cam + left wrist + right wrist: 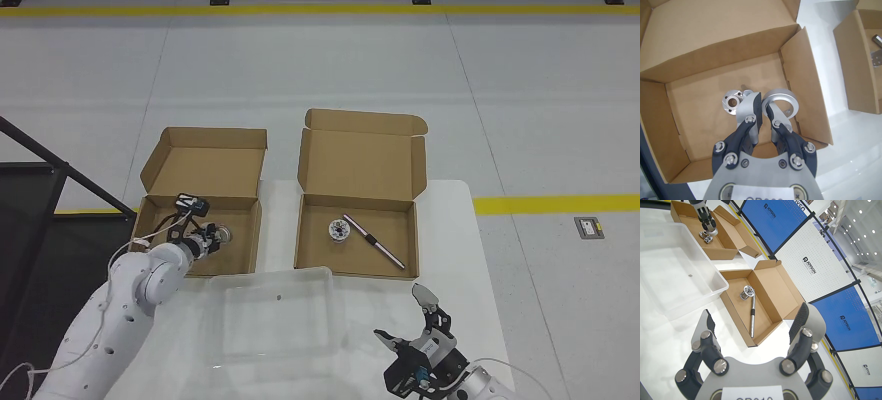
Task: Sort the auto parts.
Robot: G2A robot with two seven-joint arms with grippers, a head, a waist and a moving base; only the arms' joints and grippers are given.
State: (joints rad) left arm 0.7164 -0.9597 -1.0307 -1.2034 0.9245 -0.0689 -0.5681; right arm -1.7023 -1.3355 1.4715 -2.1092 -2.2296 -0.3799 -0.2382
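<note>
The top view looks steeply down over the table (pixel 445 230); the left wrist view sits close above the left box (pixel 706 123); the right wrist view, farther off, faces across the right box (pixel 768 306) toward it.

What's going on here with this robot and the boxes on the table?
The robot is sorting metal parts into two cardboard boxes. Its left claw is shut on a metal ring inside the left box, beside a flanged hub lying there. The right claw hangs open above the table near the right box, which holds a rod and a spool-shaped part. A clear bin sits beside the boxes.
</note>
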